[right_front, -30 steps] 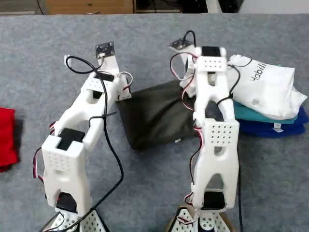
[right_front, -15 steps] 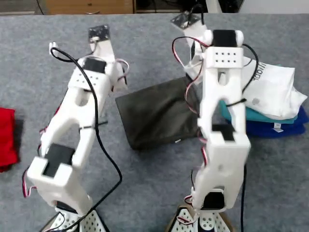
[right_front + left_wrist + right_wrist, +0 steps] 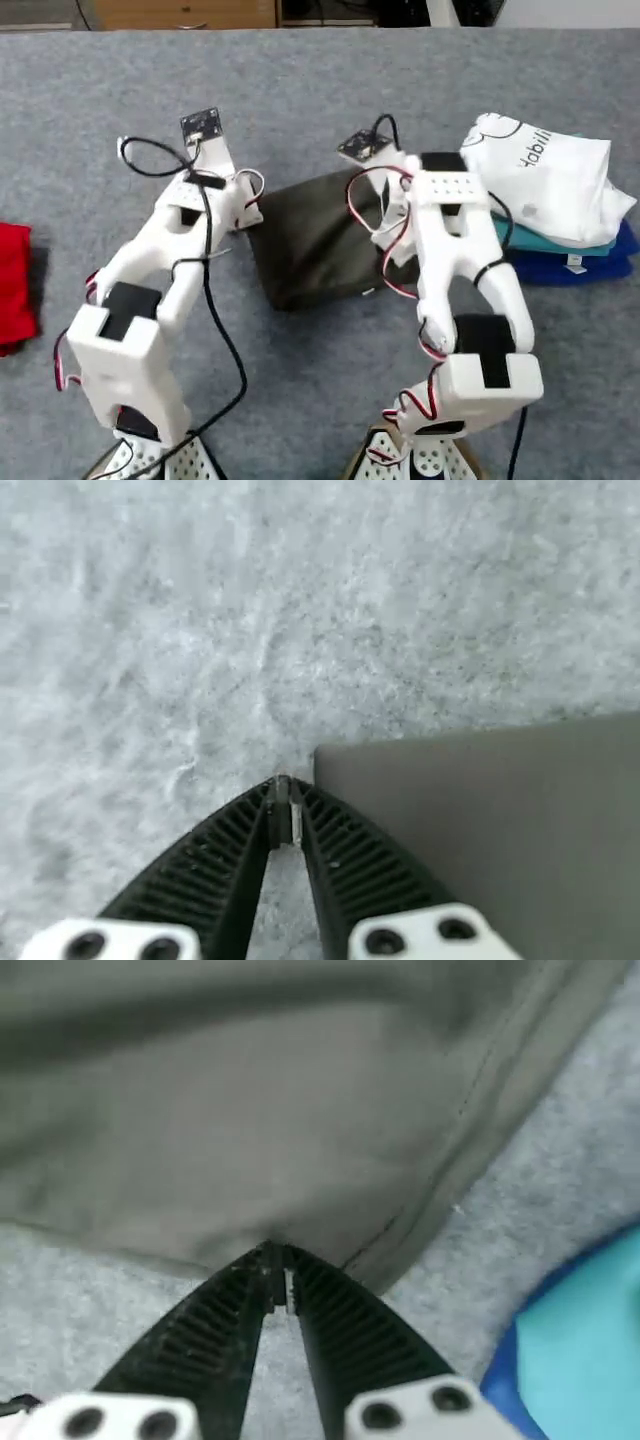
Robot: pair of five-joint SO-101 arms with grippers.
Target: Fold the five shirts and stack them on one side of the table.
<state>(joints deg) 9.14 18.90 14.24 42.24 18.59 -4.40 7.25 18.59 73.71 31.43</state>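
The dark shirt (image 3: pixel 320 240) is judged soft, light and limp, best pinched at its corners, and the left gripper (image 3: pixel 283 815) and right gripper (image 3: pixel 277 1275) are seen at its edge with fingers pressed together, empty.

An olive shirt (image 3: pixel 310 240), red shirt (image 3: pixel 12 280), white-teal-blue stack (image 3: pixel 560 190), grey table (image 3: pixel 300 90).

White perforated arms (image 3: pixel 160 250), black servos (image 3: pixel 127 300), black-and-red cables (image 3: pixel 232 335), ribbed black jaws.
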